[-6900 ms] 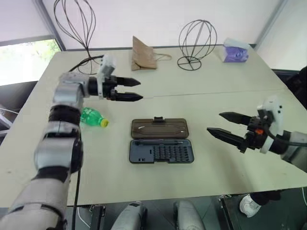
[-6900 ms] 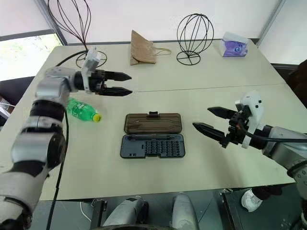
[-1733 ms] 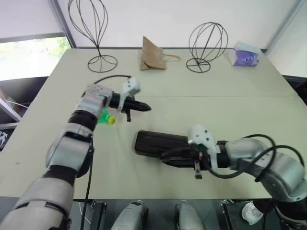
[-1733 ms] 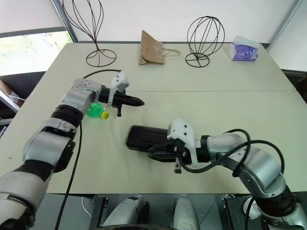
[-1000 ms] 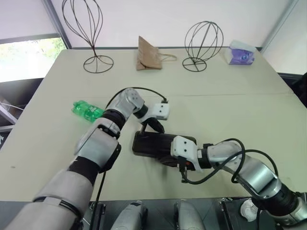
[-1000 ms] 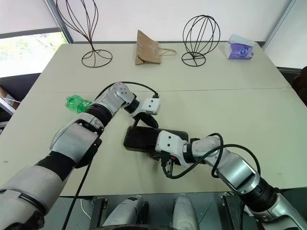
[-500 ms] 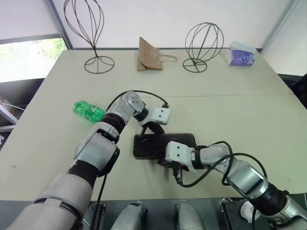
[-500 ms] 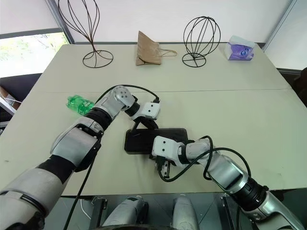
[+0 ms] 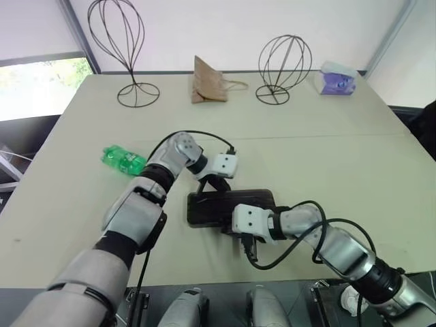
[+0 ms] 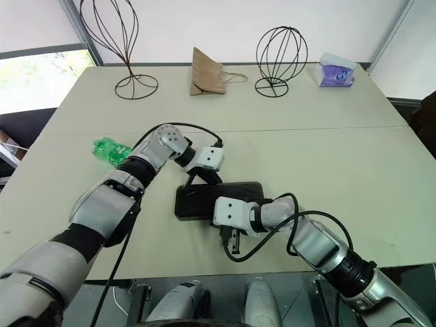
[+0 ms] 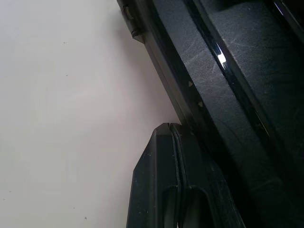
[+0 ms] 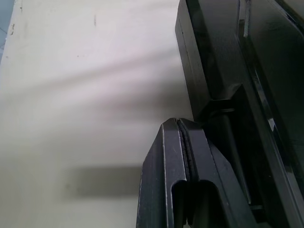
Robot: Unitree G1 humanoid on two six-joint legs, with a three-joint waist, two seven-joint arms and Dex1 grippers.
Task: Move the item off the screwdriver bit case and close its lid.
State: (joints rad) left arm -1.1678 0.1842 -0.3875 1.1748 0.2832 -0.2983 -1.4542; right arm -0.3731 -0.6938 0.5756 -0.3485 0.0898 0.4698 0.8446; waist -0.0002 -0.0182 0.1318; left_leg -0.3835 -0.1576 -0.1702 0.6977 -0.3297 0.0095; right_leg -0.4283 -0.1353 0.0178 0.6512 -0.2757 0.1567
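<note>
I have the screwdriver bit case folded flat near the middle of the worktop, a little toward the near edge, its smoky lid lying down over the tray half. The green bottle is off it, on its side well apart toward the worktop's left edge.

My left gripper has its two fingers pressed together, tip right against the case's far long edge, beside the hinge side. My right gripper is likewise pressed together, holding nothing, its tip at the near long edge just beside the small black latch.

I judge the case to be light, rigid plastic with a glossy skin, so it will skate on the smooth worktop if pushed from one side only. Bracing it between both tips makes sense. I would press down on the lid close to the latch rather than pinch, since the case is too flat for a sure grip. Whether the latch has clicked home I cannot tell.
</note>
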